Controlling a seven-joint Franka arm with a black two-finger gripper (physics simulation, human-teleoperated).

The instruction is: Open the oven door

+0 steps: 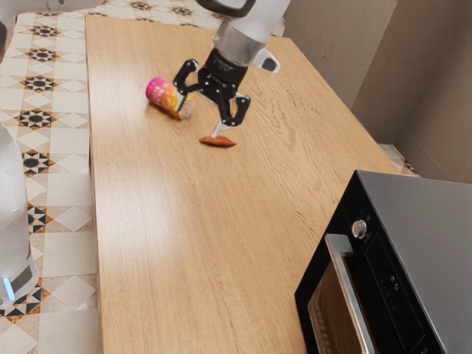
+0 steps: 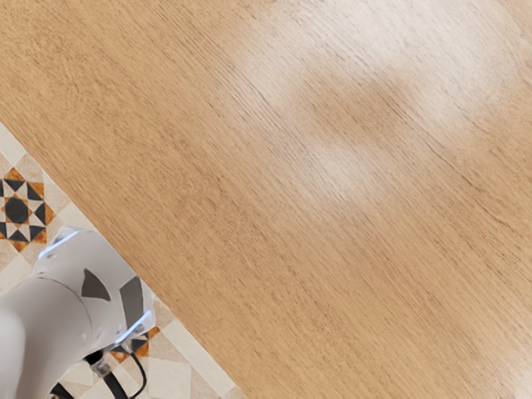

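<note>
End effector [image 1: 198, 120] is spread open with nothing gripped, so I'd swing over, straddle the handle [image 1: 351, 295] squarely, clamp, then pull gently.

The exterior view, from the side, and the wrist view, nearer overhead, both faced down, sharing the light-brown wooden table [image 1: 184, 236].

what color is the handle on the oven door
Silvery metallic grey; the handle shows best in the exterior view.

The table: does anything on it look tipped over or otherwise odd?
The bright container lies on its side near the claw, perhaps tipped over; I see no clear spill. The small brown thing lies loose nearby, hard to identify.
</note>
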